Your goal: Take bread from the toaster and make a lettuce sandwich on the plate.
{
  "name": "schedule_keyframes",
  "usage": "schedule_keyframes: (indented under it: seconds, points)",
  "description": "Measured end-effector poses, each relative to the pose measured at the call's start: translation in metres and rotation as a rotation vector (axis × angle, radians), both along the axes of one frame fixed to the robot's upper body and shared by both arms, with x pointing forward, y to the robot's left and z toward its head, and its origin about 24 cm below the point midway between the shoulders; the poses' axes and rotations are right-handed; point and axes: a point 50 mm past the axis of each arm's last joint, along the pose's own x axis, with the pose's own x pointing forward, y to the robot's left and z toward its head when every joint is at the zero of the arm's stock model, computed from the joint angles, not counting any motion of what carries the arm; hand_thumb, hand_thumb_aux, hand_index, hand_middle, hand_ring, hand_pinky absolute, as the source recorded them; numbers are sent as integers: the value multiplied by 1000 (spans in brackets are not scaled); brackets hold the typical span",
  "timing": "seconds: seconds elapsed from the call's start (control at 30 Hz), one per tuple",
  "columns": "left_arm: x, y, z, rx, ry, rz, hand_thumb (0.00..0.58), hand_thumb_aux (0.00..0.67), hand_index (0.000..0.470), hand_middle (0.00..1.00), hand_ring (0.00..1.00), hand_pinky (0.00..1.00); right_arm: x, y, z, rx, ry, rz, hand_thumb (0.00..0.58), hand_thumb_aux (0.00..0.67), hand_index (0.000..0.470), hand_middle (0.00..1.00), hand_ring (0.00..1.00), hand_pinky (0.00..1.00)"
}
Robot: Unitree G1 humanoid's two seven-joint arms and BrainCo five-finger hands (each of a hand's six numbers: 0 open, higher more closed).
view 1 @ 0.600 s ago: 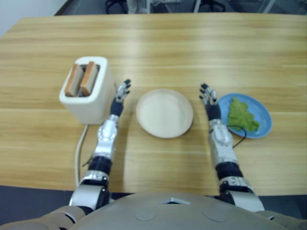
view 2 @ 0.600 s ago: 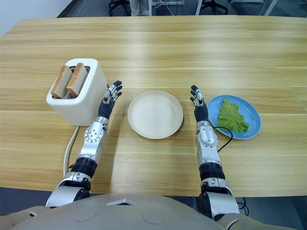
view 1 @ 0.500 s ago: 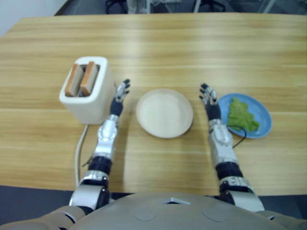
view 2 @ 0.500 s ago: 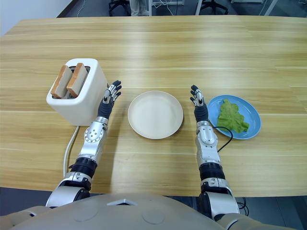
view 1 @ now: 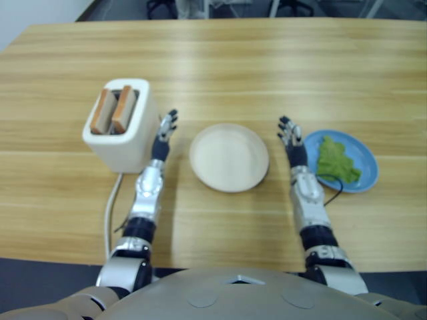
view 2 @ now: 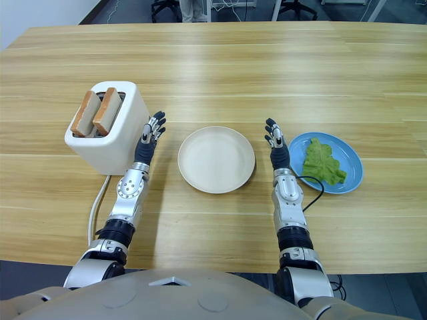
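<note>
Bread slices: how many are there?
2. The left slice stands in the toaster's left slot, and the right slice stands in the slot beside it. Nothing suggests a hidden one.

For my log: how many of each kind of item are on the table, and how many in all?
Toaster: 1
Bread slices: 2
Plates: 2, the cream plate and the blue plate
Lettuce leaf: 1
Total: 6

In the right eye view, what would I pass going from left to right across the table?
The toaster with bread, left hand, beige plate, right hand, blue plate with lettuce.
</note>
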Motion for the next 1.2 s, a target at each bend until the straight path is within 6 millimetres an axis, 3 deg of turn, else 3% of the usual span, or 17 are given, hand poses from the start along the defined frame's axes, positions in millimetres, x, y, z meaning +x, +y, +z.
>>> schedule_keyframes:
  seconds: [0.1,0.17,0.33,0.4,0.53,0.67,0.73,0.93,1.07,1.2]
  points:
    - [-3,-3,10,1,-24,-20,0,0,0,0,0,0,0,0,0,0,1,-1,0,0,0,0,0,0]
    - [-7,-7,30,11,-76,-41,0,0,0,0,0,0,0,0,0,0,-1,1,0,0,0,0,0,0]
    - [-29,-6,131,78,-365,-101,0,0,0,0,0,0,-1,2,-1,5,1,-2,0,0,0,0,0,0]
    - [-41,-1,159,121,-448,-104,0,0,0,0,0,0,-1,1,-1,6,1,-5,0,0,0,0,0,0]
    - [-55,21,188,279,-506,-59,0,0,0,0,0,0,0,4,-1,13,1,-3,0,0,0,0,0,0]
    - [-68,69,222,648,-553,122,0,0,0,0,0,0,-1,4,-3,16,4,-7,0,0,0,0,0,0]
    - [-71,88,222,813,-493,182,0,0,0,0,0,0,-2,5,-3,18,5,-6,0,0,0,0,0,0]
    - [-62,148,194,1305,-199,314,0,0,0,0,0,0,-3,7,-4,20,8,-9,0,0,0,0,0,0]
    - [-57,173,181,1501,-118,377,0,0,0,0,0,0,-3,7,-4,18,8,-8,0,0,0,0,0,0]
    - [-52,185,154,1574,2,348,0,0,0,0,0,0,-3,8,-5,15,10,-7,0,0,0,0,0,0]
